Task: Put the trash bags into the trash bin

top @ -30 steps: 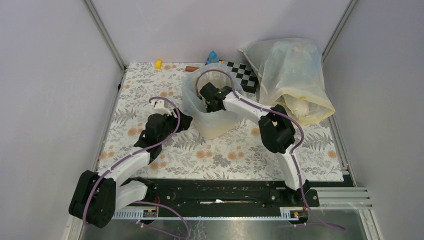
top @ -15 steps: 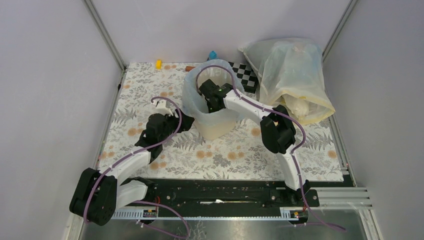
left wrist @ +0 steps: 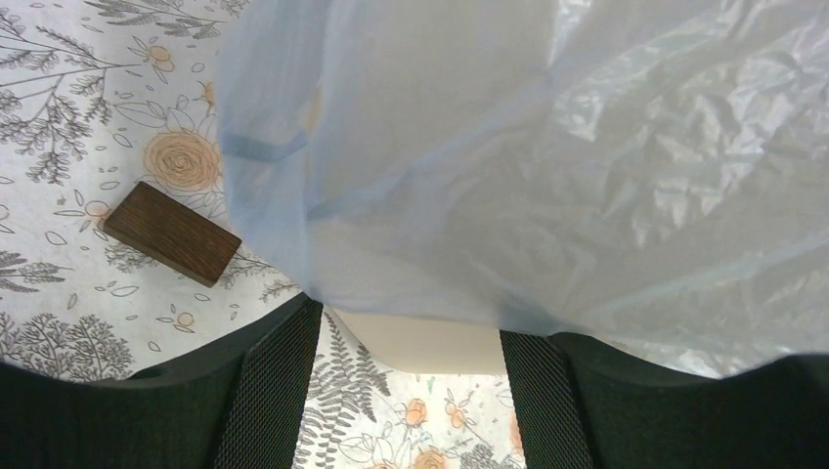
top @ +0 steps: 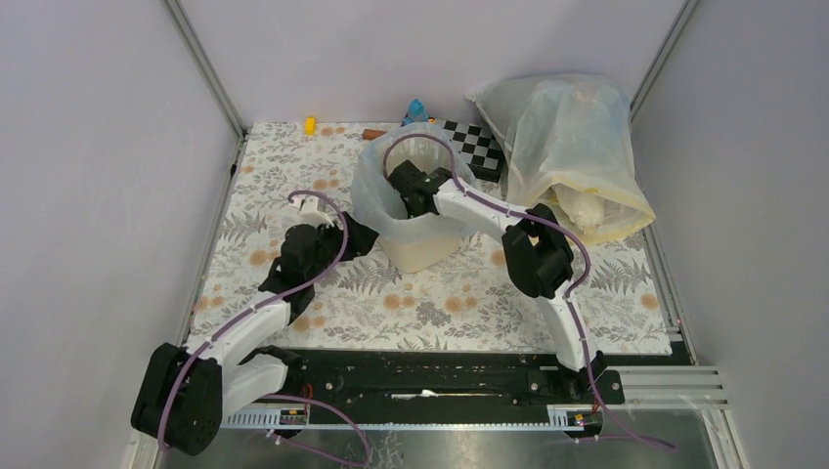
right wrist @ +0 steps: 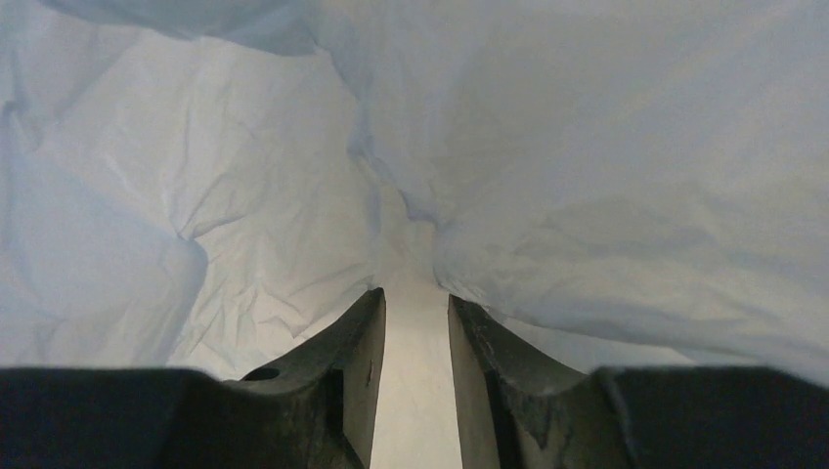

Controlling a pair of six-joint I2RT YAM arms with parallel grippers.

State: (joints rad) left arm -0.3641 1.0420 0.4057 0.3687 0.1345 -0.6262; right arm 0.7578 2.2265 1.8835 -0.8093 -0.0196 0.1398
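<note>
Right gripper (right wrist: 414, 297) sits deep inside the trash bin (top: 422, 250), its fingers drawn close with a thin pale strip between them; whether they pinch the film cannot be told. Left gripper (left wrist: 409, 322) stands spread apart against the bin's outer left wall, holding nothing. Since half a second ago the left arm has barely moved, and the left side of the trash bag (top: 369, 191) looks about the same. The pale-blue bag lines the bin, with crumpled folds closing around the right fingers (right wrist: 360, 357) and a loose skirt hanging down the outside above the left gripper. A wooden block (left wrist: 172, 233) lies on the floral table cover (top: 440, 303) left of the bin. Behind are a checkerboard (top: 478, 147), a yellow piece (top: 310, 125) and a blue item (top: 415, 108); a large yellowish-clear sack (top: 572, 147) slumps at the right.
</note>
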